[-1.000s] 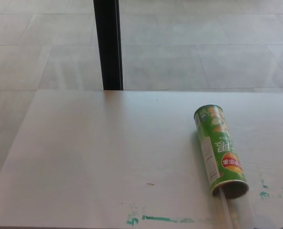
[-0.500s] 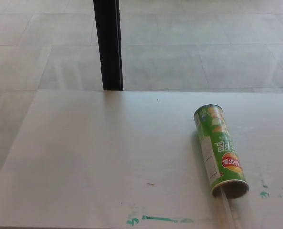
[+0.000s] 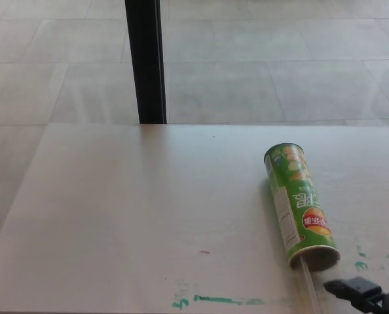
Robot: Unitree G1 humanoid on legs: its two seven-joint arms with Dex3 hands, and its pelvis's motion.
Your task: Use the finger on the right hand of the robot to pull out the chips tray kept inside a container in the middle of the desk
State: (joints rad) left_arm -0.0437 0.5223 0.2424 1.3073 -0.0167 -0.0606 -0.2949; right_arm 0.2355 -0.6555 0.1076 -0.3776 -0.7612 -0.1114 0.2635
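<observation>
Head view only. I see the green chips container [image 3: 300, 207] lying on its side on the right half of the pale surface [image 3: 135, 216], its closed end pointing away from me and its open mouth facing the near edge. The label shows a red and orange oval badge near the open end. A thin, pale, translucent strip, apparently the chips tray [image 3: 308, 282], sticks out of the mouth and runs along the surface toward the near edge; I cannot see how much of it is still inside.

The right hand [image 3: 366, 294] shows at the bottom right corner, black, with one finger [image 3: 342, 287] stretched out toward the left. Its tip sits just beside the tray strip, below the container's mouth; contact I cannot confirm. It holds nothing, and I cannot tell whether the other fingers are curled or spread, as the frame cuts them off. The left hand is out of frame.

Green paint marks [image 3: 221, 300] streak the surface along the near edge. A black post [image 3: 145, 62] stands behind the far edge against a grey tiled floor [image 3: 279, 65].
</observation>
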